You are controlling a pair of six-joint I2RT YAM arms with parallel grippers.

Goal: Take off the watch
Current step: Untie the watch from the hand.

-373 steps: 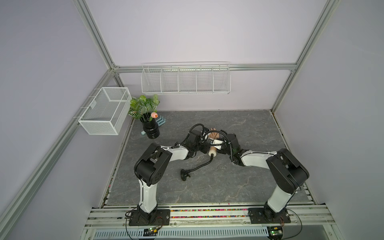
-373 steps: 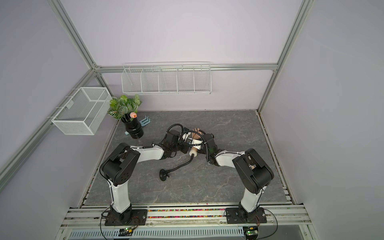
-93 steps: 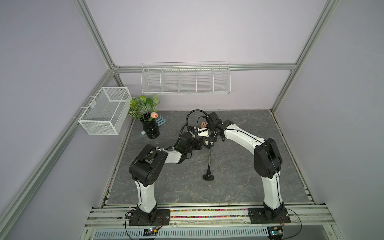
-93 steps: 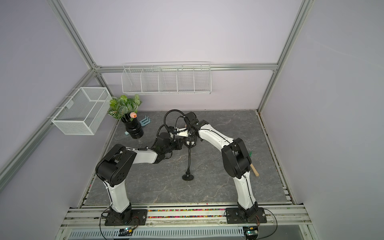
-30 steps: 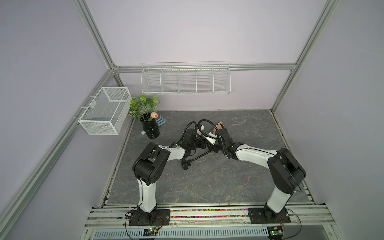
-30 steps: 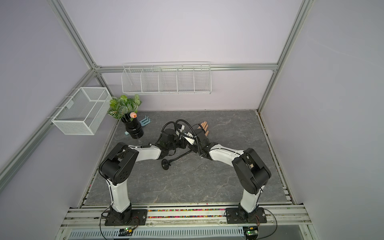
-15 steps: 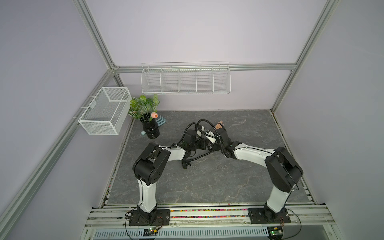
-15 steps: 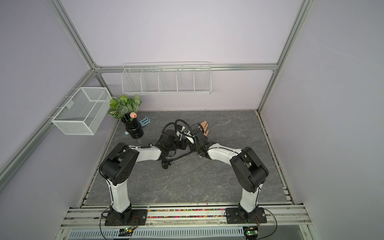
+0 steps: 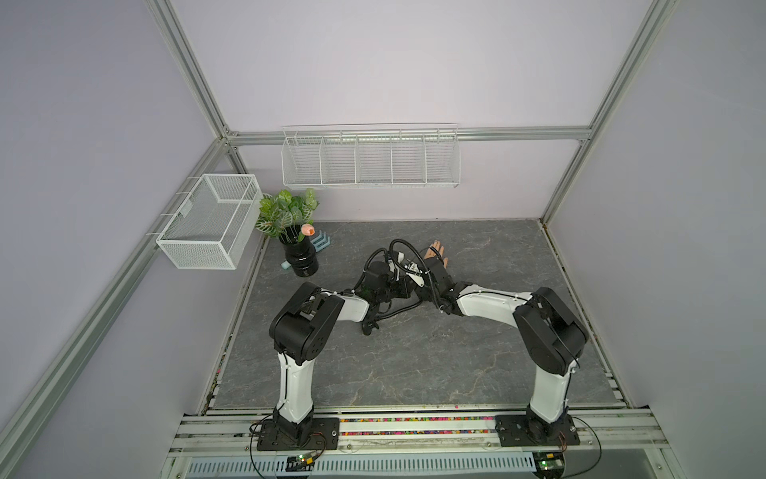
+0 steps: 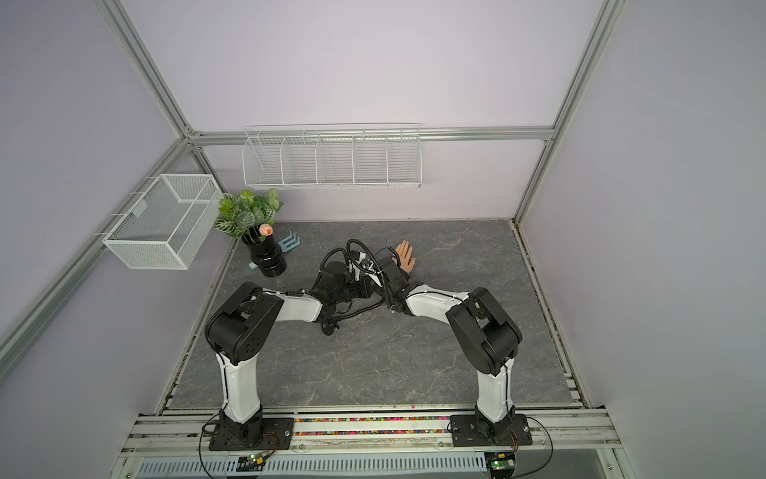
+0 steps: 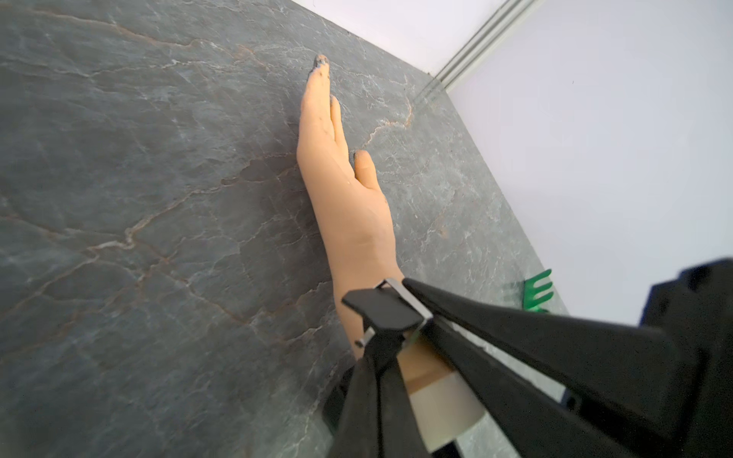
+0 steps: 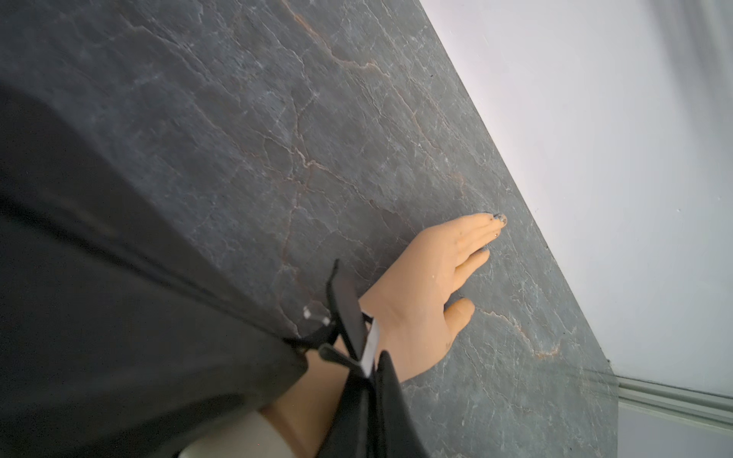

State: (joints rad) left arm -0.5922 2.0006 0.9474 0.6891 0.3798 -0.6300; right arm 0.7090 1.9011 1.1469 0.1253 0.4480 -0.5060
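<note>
A skin-coloured mannequin hand (image 9: 437, 253) lies flat on the grey table, on a black gooseneck stem (image 9: 400, 311) with a round base (image 9: 367, 329). The watch shows only as a black strap with a metal buckle (image 11: 386, 309) at the wrist; its case is hidden. In the right wrist view the strap end (image 12: 346, 303) sticks up. My left gripper (image 11: 378, 351) is shut on the strap. My right gripper (image 12: 367, 366) is shut on the strap at the buckle, coming in from the opposite side. In both top views the two grippers meet over the wrist and cover it.
A potted plant in a black vase (image 9: 299, 253) stands at the back left, with a small blue-green rack (image 9: 322, 242) beside it. A wire basket (image 9: 207, 220) hangs on the left wall. A wire shelf (image 9: 370, 159) is on the back wall.
Three seconds ago the stand and hand already lay on the table, as they do now. Within the last second the right jaws closed, and both arms barely moved.
</note>
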